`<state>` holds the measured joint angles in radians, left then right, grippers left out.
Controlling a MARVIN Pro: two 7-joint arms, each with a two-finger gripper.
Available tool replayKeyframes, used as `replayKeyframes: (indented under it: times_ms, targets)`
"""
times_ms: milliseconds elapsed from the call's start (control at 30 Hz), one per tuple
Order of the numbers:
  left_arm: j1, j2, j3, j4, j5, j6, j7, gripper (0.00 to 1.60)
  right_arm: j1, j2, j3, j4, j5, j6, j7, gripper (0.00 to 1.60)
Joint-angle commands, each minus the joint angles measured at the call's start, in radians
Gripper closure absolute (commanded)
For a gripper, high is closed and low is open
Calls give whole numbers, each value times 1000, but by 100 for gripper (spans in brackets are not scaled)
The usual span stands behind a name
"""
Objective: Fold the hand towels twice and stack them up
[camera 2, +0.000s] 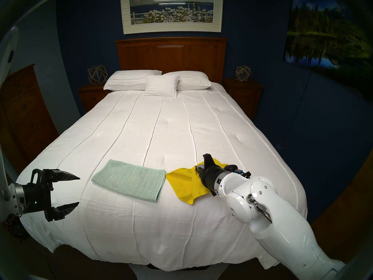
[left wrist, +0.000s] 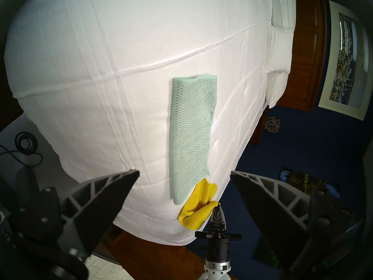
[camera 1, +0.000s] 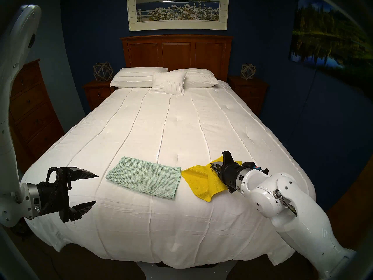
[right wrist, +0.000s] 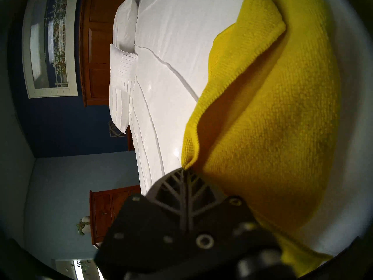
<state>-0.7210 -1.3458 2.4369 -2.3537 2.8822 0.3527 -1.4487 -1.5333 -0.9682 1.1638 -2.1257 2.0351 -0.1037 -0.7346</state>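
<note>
Closest to the head camera, at the lower left of the frame, the left gripper (camera 1: 84,190) hangs with its jaws wide apart and nothing between them. At the lower right, the right gripper (camera 1: 215,168) is closed on an edge of the yellow towel (camera 1: 201,182), which lies partly lifted and doubled over on the white bedspread (camera 1: 161,122).

Just to its left, nearly touching it, the mint-green towel (camera 1: 144,179) lies flat as a long rectangle; it looks folded once only.

I judge that a fold of the yellow towel is in hand. The next move calls for carrying the held edge across to the opposite edge and releasing it there evenly.

In the head views the fingertips can be seen at the yellow towel; both wrist views show the pinched edge (right wrist: 186,164). How many layers the yellow towel has, I cannot tell.
</note>
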Motion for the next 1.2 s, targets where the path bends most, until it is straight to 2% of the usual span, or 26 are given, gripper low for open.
replayKeyframes:
  times_ms: [0,33,67,133,233,300,333,433,533,600,633,667,700,867,1167]
  targets:
    - [-3,1,-1,0,-2,0,-3,0,114,-114,-24,38,-16,35,-25,150]
    - [-3,1,-1,0,-2,0,-3,0,132,-133,-32,57,-22,40,-38,147]
    - [-3,1,-1,0,-2,0,-3,0,118,-119,-31,53,-22,43,-32,143]
    - [-3,1,-1,0,-2,0,-3,0,153,-156,-45,92,-35,52,-60,133]
    - [-3,1,-1,0,-2,0,-3,0,182,-186,-56,127,-46,60,-86,130]
    - [-3,1,-1,0,-2,0,-3,0,190,-196,-60,137,-52,66,-98,120]
    - [-3,1,-1,0,-2,0,-4,0,206,-213,-64,151,-58,71,-113,113]
    - [-4,2,-1,-1,-2,0,-4,0,241,-245,-66,168,-75,86,-171,109]
    - [-4,2,-1,-1,-2,0,-4,0,270,-205,-78,145,-54,86,-237,105]
    - [-4,2,-1,-1,-2,0,-5,0,246,-182,-55,103,-40,89,-265,90]
    - [-4,2,-1,-1,-2,0,-5,0,235,-171,-45,83,-36,87,-276,18]
    - [-4,2,-1,-1,-2,0,-5,0,218,-161,-28,58,-27,81,-287,0]
    - [-4,2,-1,-1,-2,0,-5,0,220,-160,-19,66,-19,86,-289,0]
    - [-4,2,-1,-1,-2,0,-4,0,171,-109,36,-7,7,86,-333,0]
    - [-4,2,-1,-1,-2,0,-4,0,66,-52,168,-133,69,65,-372,0]
